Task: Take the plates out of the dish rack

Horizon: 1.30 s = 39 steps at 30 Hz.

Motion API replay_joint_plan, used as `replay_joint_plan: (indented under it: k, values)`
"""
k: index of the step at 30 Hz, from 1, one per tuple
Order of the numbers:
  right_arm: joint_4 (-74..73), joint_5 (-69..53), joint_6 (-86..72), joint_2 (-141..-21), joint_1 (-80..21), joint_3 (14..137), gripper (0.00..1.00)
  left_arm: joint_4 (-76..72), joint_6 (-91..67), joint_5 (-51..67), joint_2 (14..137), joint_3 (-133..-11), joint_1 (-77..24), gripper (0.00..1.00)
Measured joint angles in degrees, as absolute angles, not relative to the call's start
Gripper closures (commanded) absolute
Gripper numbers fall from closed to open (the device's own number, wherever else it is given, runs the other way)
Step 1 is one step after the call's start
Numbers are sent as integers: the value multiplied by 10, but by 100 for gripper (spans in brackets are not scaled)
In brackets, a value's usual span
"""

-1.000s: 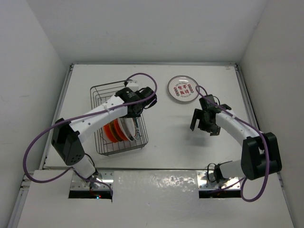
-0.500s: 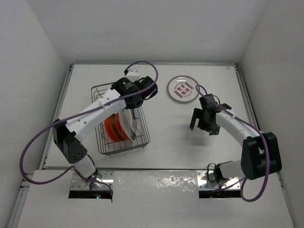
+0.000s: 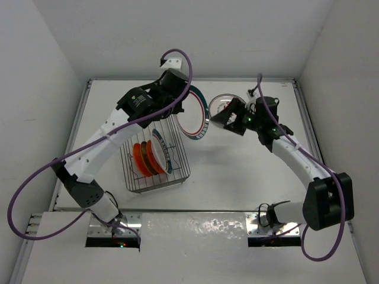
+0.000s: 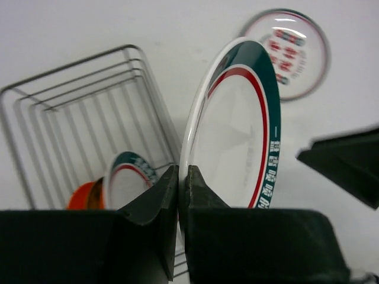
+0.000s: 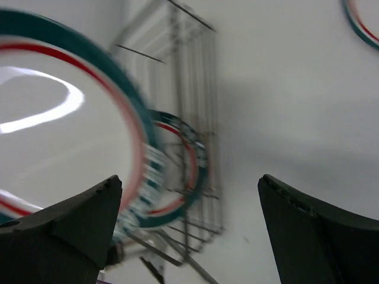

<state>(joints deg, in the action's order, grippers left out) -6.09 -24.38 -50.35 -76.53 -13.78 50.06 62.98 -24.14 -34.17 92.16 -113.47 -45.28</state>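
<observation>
We see a plain white table (image 3: 237,171) closed in by white walls (image 3: 189,41) at the far side and on both flanks. The dish rack (image 3: 155,182) stands on the left half of the table. Orange plates (image 3: 141,158) stand upright on edge in its near part, and a white plate with a green and red rim (image 3: 164,155) stands just to their right. The far part of the rack shows only bare wire. The left gripper (image 4: 179,177) has its fingers pressed together on the rim of a larger green-and-red-banded plate (image 4: 237,136). It holds this plate on edge in the air beside the rack's far right corner, outside the wires. The right gripper (image 5: 189,180) sits just to the right of the held plate with its fingers spread wide and nothing between them. Its opening faces the plate's face, and we can make out no contact. The wrist view there is blurred. Beyond the two grippers, a plate with red motifs (image 4: 288,53) lies flat on the table near the far edge, partly hidden from above by the right gripper.
</observation>
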Motion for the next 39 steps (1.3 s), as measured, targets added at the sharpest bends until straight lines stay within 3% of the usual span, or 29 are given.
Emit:
replay_joint_plan:
  k: [9, 14, 21, 25, 28, 29, 30, 31, 34, 35, 37, 38, 39]
  values:
    - [212, -347, -636, -777, -127, 541, 16, 413, -290, -54, 849, -946, -370, 100]
    - [235, -371, -647, -783, -83, 531, 15, 309, -332, 46, 799, -842, -302, 100]
    - [188, -393, -585, -765, -39, 534, 16, 251, -343, 88, 785, -820, -286, 100]
    - [194, -419, -579, -762, -40, 531, 29, 224, -350, 106, 785, -805, -286, 100]
    - [241, -451, -605, -765, -43, 517, 64, 203, -356, 120, 785, -790, -286, 98]
    - [252, -456, -611, -767, -43, 514, 92, 198, -357, 122, 785, -787, -286, 93]
    - [268, -460, -619, -771, -42, 510, 100, 198, -359, 122, 786, -786, -285, 83]
    - [276, -464, -634, -777, -36, 508, 100, 191, -363, 123, 787, -786, -283, 79]
    - [285, -481, -648, -802, -37, 508, 100, 168, -365, 118, 794, -786, -283, 28]
    - [272, -482, -642, -808, -37, 509, 100, 168, -365, 110, 797, -787, -284, 20]
    - [222, -472, -623, -816, -38, 511, 100, 189, -368, 79, 807, -799, -286, 13]
    - [186, -453, -609, -820, -35, 515, 100, 209, -367, 62, 815, -811, -286, 0]
    - [156, -432, -598, -824, -32, 520, 100, 228, -363, 39, 822, -824, -286, 0]
